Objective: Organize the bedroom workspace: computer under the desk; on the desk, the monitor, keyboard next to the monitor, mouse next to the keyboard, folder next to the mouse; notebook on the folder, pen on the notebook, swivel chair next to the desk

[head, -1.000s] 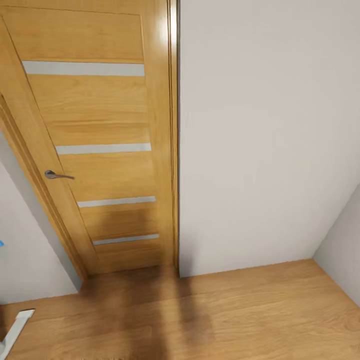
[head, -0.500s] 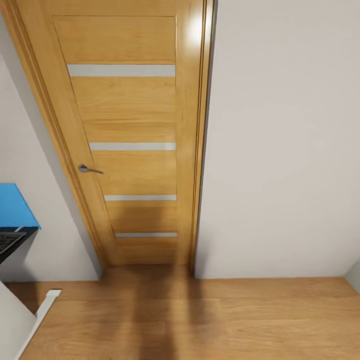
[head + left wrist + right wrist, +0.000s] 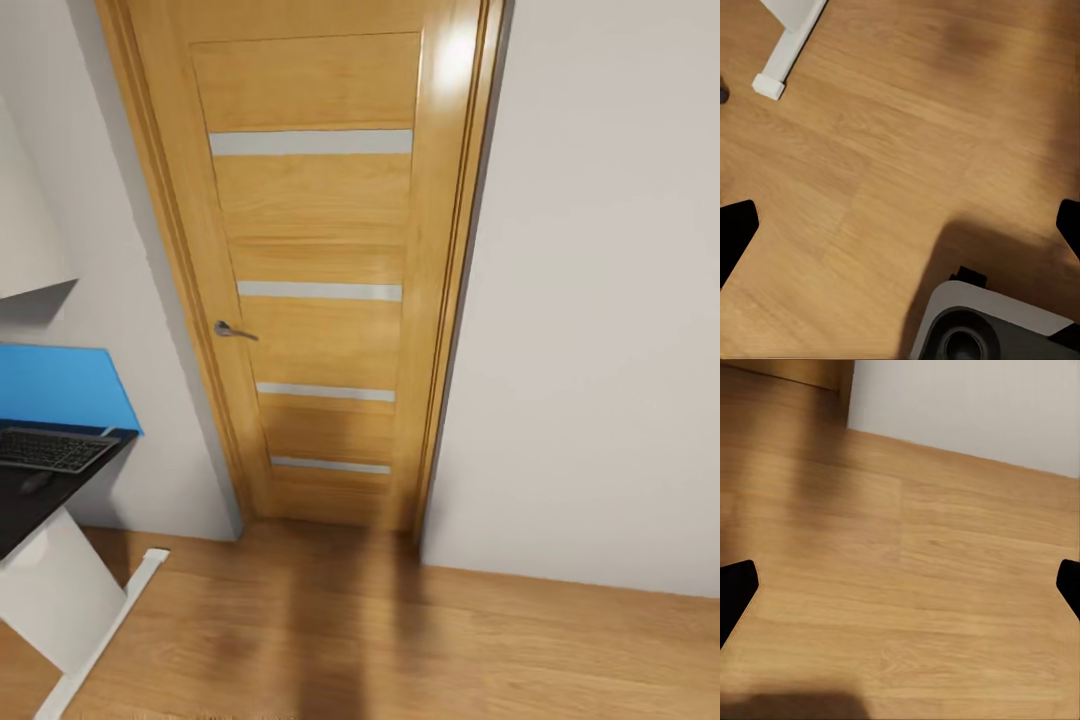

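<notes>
Facing the bedroom door, the desk just at the left edge.

A tall oak door (image 3: pixel 320 290) with frosted strips and a silver lever handle (image 3: pixel 232 330) stands shut in a pale wall (image 3: pixel 590 300). At far left the glossy black desk (image 3: pixel 25 505) carries the keyboard (image 3: pixel 50 449) (a small dark mouse (image 3: pixel 35 482) lies just in front of it), with a blue panel (image 3: pixel 60 388) behind. Both the left hand (image 3: pixel 900 225) and right hand (image 3: pixel 900 585) hang over bare wooden floor (image 3: pixel 400 640), fingers spread wide, holding nothing.
</notes>
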`<state>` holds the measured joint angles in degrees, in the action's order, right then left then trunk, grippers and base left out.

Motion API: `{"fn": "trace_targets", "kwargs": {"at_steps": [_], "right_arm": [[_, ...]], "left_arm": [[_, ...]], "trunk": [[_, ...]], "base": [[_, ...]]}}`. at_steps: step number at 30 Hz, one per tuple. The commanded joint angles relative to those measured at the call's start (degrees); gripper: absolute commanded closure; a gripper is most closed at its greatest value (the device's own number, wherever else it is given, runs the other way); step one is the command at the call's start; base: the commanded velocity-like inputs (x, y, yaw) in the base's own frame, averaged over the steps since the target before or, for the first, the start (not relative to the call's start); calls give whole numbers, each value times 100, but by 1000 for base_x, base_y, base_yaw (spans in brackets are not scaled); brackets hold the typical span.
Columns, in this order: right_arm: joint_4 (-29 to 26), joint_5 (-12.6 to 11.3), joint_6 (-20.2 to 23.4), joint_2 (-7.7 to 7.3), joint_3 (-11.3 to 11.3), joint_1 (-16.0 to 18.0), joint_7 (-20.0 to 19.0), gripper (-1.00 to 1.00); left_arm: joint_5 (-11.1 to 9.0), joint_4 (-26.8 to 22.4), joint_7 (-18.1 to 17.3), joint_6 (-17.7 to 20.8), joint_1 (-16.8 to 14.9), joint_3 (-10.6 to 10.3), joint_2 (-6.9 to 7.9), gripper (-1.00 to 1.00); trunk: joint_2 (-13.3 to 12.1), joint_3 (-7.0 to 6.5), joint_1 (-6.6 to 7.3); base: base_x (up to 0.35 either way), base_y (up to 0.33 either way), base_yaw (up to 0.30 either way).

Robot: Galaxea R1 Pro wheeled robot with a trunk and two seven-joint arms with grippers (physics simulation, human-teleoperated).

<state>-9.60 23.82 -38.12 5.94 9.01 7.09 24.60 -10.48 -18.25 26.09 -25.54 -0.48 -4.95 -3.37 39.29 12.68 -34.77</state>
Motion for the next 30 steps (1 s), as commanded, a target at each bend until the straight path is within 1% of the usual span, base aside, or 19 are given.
{"fn": "trace_targets", "kwargs": {"at_steps": [1,30], "right_arm": [[2,61,-11,3,39,3,26,-100],[2,61,-11,3,39,3,19,-100]], "left_arm": [[-51,3,33,-21,-5,-49,3,-100],[-50,5,35,-19,-5,-50,3,-100]], "trunk": [[7,8,-1],[7,8,-1]], "base": [[0,0,286],[0,0,286]]}}
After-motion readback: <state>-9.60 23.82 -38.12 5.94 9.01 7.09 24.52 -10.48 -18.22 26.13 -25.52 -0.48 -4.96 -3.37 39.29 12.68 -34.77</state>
